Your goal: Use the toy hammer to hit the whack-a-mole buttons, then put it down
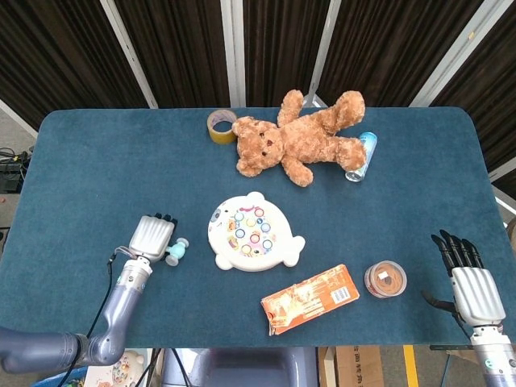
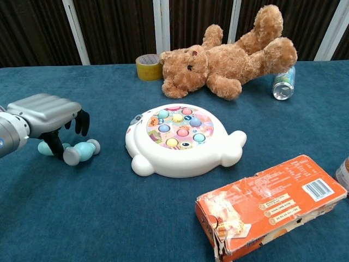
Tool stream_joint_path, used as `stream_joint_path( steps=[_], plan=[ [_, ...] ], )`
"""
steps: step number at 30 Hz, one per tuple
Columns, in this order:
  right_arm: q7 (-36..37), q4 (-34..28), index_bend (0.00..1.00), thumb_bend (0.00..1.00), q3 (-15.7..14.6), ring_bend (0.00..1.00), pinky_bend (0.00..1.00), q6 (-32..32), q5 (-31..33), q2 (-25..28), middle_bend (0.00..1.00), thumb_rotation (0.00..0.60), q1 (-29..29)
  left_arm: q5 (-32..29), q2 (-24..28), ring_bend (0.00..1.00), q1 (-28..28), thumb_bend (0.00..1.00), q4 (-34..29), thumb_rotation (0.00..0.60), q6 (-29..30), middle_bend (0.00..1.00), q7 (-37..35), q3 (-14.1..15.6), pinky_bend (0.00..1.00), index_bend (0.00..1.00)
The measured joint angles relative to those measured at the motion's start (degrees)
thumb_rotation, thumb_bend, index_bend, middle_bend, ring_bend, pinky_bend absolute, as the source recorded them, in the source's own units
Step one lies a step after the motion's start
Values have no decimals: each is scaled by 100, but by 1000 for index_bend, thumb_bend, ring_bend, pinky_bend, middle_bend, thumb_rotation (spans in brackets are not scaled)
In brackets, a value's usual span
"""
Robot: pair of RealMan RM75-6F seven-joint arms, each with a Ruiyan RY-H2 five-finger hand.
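1. Though lying on the table [image 2: 163, 224] just left of the whack-a-mole toy [image 2: 182, 141], toy hammer [image 2: 80, 150] not clearly free of the left robot hand [image 2: 48, 113]: fingers spread and pointing down around the handle, head end poking out toward the toy.
2. Hard to tell from either view whether any finger still pinches the handle; looks more like a loosened grasp than a firm one.
3. Right robot hand [image 1: 470, 278] idle at the table's near right edge, fingers straight and apart, holding nothing.
4. Judged step: the put-down, last part of the task, with the hammer seemingly resting on the cloth.
5. Next move calls for spreading the left fingers fully, then lifting straight up so no fingertip drags or rolls the hammer.
6. Worth watching: the rounded hammer head, likely to roll if nudged toward the toy's rim.
7. Elsewhere, well apart from the work: teddy bear [image 2: 229, 54], tape roll [image 2: 147, 66] and can [image 2: 283, 83] at the far side, torn orange box [image 2: 270, 202] near the front right.
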Motion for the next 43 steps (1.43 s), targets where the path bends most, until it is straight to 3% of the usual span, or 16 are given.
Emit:
stream_joint_path(
  steps=[16, 19, 24, 28, 34, 38, 43],
  plan=[
    [5, -11, 0, 193, -13, 0, 0, -11, -6, 7, 0, 600, -4, 385, 35, 306, 108, 156, -84, 600, 217, 308, -155, -256, 477, 340],
    [19, -9, 0, 193, -7, 0, 0, -5, -1, 14, 0, 600, -5, 445, 99, 250, 135, 149, -212, 600, 257, 250, -178, -287, 410, 275],
    [46, 16, 0, 193, -9, 0, 0, -2, -23, 26, 0, 600, -4, 742, 382, 58, 334, 82, -648, 600, 522, 32, -404, -270, 198, 82],
    [19, 57, 0, 193, -14, 0, 0, 27, -75, 21, 0, 600, -1, 1208, 780, 0, 655, 35, -1045, 600, 862, 0, -699, -73, 79, 1],
    [-140, 135, 0, 193, -23, 0, 0, 122, -200, -24, 0, 600, 1, 2328, 1447, 0, 1409, 21, -1386, 600, 1591, 0, -1456, 594, 28, 0],
    [-305, 220, 0, 193, -23, 0, 0, 252, -322, -84, 0, 600, -8, 3213, 1784, 0, 2074, 22, -1250, 600, 2207, 0, -2200, 1153, 2, 0],
    [-447, 286, 0, 193, -48, 0, 0, 339, -438, -178, 0, 600, -22, 3796, 1987, 0, 2829, 22, -714, 600, 2817, 0, -2955, 1594, 0, 0]
  ],
)
